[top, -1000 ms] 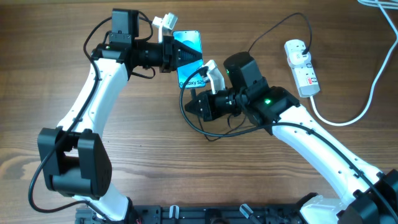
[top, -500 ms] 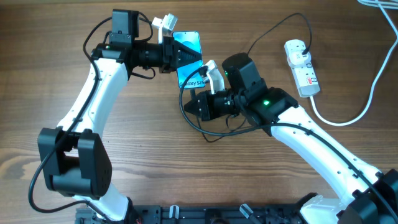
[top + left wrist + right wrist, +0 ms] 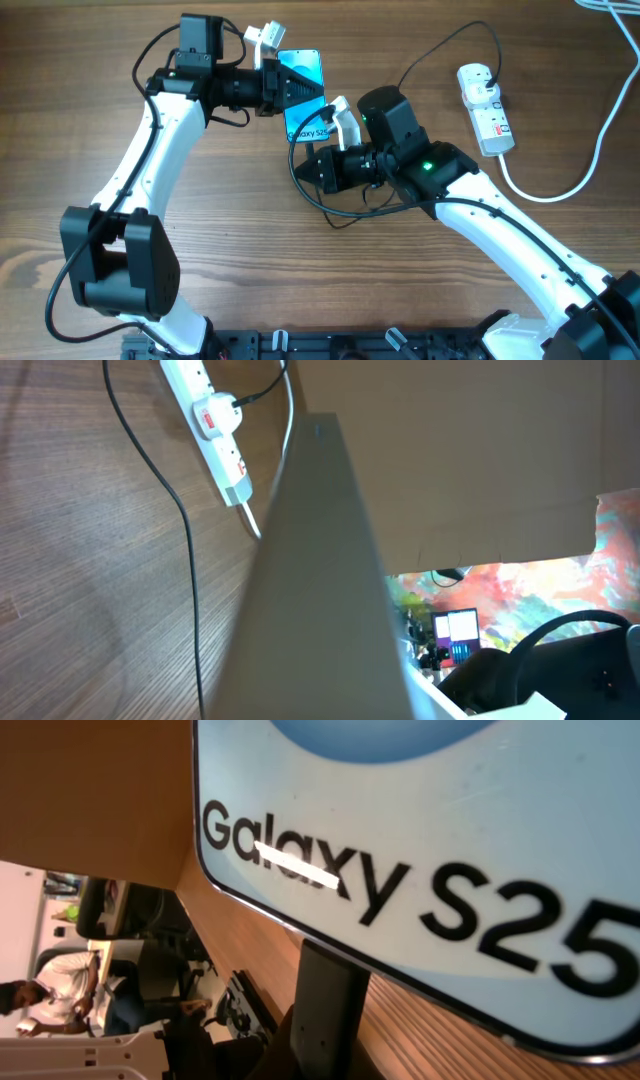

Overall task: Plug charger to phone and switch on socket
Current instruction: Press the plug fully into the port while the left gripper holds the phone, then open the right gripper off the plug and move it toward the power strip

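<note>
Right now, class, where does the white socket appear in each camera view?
Overhead: the socket lies at the upper right.
Left wrist: the socket is upper left, lying diagonally.
Right wrist: absent; the phone fills the upper right of the picture.
Shared landmark: the thin black charger running from it.

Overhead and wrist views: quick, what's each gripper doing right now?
Left gripper: closed on the phone.
Right gripper: closed, close by the phone's Galaxy end.
</note>
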Controlling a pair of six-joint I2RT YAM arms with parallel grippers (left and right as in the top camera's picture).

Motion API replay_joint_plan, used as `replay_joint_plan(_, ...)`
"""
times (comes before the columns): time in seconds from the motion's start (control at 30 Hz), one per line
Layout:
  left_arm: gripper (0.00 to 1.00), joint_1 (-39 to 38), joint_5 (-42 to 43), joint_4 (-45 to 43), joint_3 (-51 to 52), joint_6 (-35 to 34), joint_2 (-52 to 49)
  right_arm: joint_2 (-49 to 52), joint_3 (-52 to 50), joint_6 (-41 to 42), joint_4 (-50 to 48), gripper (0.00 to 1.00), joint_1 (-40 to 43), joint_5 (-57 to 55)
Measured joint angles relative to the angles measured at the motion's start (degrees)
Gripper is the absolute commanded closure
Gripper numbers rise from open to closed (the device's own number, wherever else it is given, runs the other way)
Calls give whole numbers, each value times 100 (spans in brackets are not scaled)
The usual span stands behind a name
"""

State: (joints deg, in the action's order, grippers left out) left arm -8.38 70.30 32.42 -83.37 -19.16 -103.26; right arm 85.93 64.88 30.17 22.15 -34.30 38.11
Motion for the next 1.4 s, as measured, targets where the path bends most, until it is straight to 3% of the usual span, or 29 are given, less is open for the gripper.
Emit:
replay_joint_plan(0.43, 96, 2, -9, -2, -26, 31, 0, 0, -55, 24, -133, 95, 0, 2)
replay_joint_plan(0.47, 96, 2, -11, -2, -26, 44, 0, 0, -70, 24, -162, 88, 0, 2)
replay_joint_plan(0.5, 96, 2, -22, 0, -26, 46, 0, 0, -70, 24, -162, 57, 0, 2)
replay_joint_plan(0.53, 96, 2, -20, 0, -26, 46, 0, 0, -70, 15, -192, 13, 0, -11)
replay_joint_plan(0.57, 96, 0, 0, 68, -26, 68, 0, 0, -70, 44, -282, 3, 11, -55)
replay_joint_plan(0.97, 96, -295, -533, 651, 70, 181, -13, -7, 83, -68, -61, 0, 304, -640)
replay_joint_plan(1.17, 96, -293, -2194, 1572, 87, 197, -13, -2, 103, -90, 946, 0, 780, -1438)
replay_joint_plan(1.4, 96, -573, -3620, 1751, 90, 197, -131, -2, 107, -90, 1731, 1, 990, -2750)
